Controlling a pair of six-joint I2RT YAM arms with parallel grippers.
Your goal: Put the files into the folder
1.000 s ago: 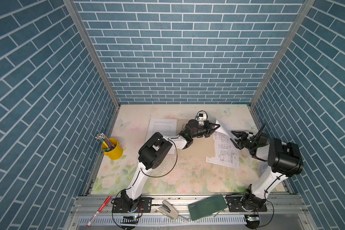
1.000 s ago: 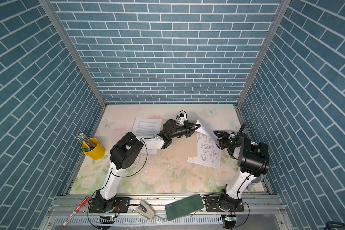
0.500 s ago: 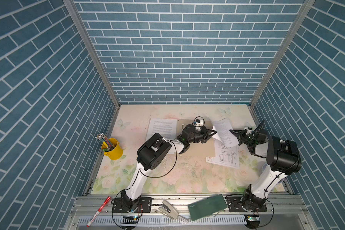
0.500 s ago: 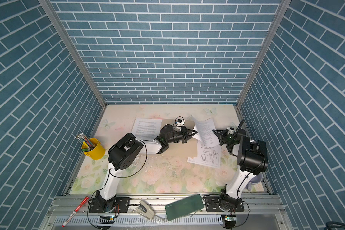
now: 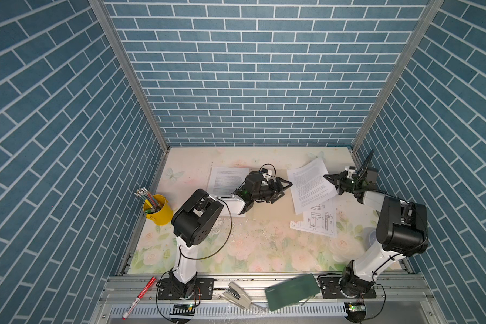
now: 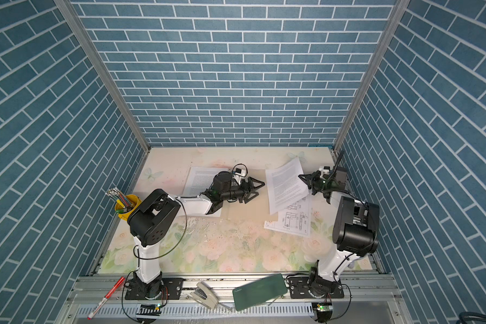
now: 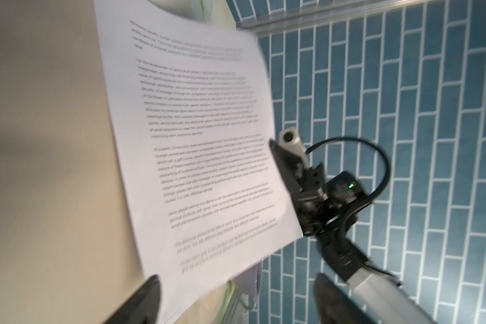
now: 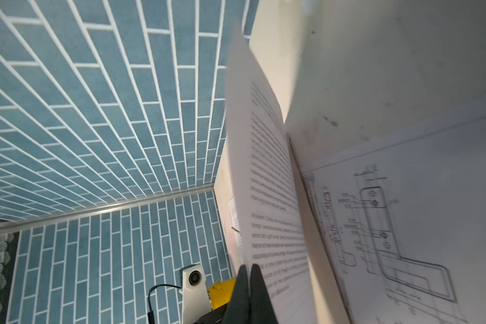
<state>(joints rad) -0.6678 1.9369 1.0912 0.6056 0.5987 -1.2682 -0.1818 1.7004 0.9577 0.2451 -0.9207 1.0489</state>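
Left arm reaches low toward centre, left gripper [image 5: 284, 192] jaws spread wide, gripping nothing. Right arm bent, elbow high, forearm stretched inward, right gripper [image 5: 326, 177] clamped on text sheet [image 5: 310, 186] edge.

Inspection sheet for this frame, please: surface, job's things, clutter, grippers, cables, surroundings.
Surface: floral table, flat.
Job's things: tan folder flat at centre; raised text sheet over its edge; drawing sheet flat on table; second text sheet partly under left arm.
Clutter: yellow pencil cup; red marker, stapler, green case on front rail.
Grippers: left gripper open, empty; right gripper shut on raised text sheet.
Cables: black cable loops beside left arm.
Surroundings: blue brick walls.
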